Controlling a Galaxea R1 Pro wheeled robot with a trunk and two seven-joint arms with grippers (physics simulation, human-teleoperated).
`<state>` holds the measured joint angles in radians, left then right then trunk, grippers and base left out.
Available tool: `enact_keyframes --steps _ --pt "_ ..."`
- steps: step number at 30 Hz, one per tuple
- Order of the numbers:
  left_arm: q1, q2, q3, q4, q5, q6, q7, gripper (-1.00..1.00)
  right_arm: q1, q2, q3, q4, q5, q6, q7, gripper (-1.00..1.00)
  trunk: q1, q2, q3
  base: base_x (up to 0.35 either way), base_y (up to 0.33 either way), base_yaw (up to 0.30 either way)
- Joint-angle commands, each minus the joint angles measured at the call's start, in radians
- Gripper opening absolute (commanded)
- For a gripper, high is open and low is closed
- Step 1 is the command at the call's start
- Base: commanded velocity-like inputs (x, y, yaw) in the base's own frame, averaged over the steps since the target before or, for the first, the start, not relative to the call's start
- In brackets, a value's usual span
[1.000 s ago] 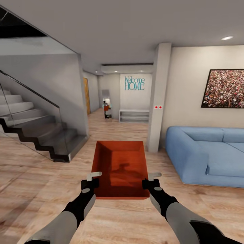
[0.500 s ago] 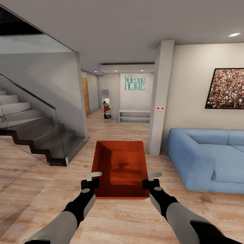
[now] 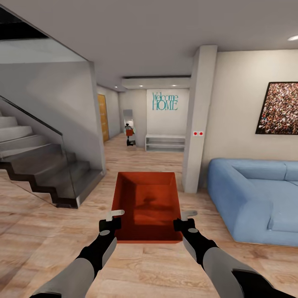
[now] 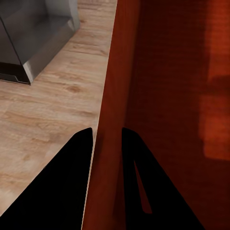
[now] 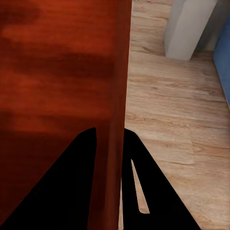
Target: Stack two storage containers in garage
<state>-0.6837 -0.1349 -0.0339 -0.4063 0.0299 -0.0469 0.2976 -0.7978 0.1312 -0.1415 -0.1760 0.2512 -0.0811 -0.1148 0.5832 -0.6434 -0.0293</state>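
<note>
One orange-red storage container (image 3: 148, 205) is held level in front of me above the living room's wood plank floor. My left gripper (image 3: 114, 215) is shut on its left wall, and the left wrist view shows dark fingers (image 4: 76, 158) straddling the container wall (image 4: 112, 120). My right gripper (image 3: 187, 215) is shut on the right wall; its fingers (image 5: 134, 163) pinch the container rim (image 5: 117, 96) from both sides. The container is open-topped and empty inside.
A staircase with a glass rail (image 3: 45, 165) rises at left. A white pillar (image 3: 199, 120) and a blue sofa (image 3: 256, 198) stand at right. Ahead, a hallway runs to a white shelf (image 3: 164, 142) under a "Welcome HOME" sign (image 3: 164, 101).
The view has moved forward: stairs, pillar and sofa have spread outward toward the picture's edges. Both grippers and the container keep the same place in view.
</note>
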Motion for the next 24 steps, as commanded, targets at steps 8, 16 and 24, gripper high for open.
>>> enact_keyframes --steps 8,16,24 --pt "-0.001 0.024 0.000 -0.002 -0.015 -0.054 0.021 -1.00 -0.001 0.001 -0.044 0.004 0.002 -0.003 0.004 -1.00 0.001 -0.002 -0.002 0.322 0.000 0.000" --pt "-0.001 0.025 0.000 -0.003 -0.015 -0.054 0.018 -1.00 -0.001 0.001 -0.044 0.004 0.002 -0.004 0.004 -1.00 0.001 -0.002 -0.002 0.322 0.000 0.000" --pt "-0.001 0.026 0.000 -0.002 -0.013 -0.054 0.018 -1.00 -0.001 0.001 -0.044 0.004 0.003 -0.005 0.004 -1.00 0.001 -0.002 -0.002 0.322 0.000 0.000"
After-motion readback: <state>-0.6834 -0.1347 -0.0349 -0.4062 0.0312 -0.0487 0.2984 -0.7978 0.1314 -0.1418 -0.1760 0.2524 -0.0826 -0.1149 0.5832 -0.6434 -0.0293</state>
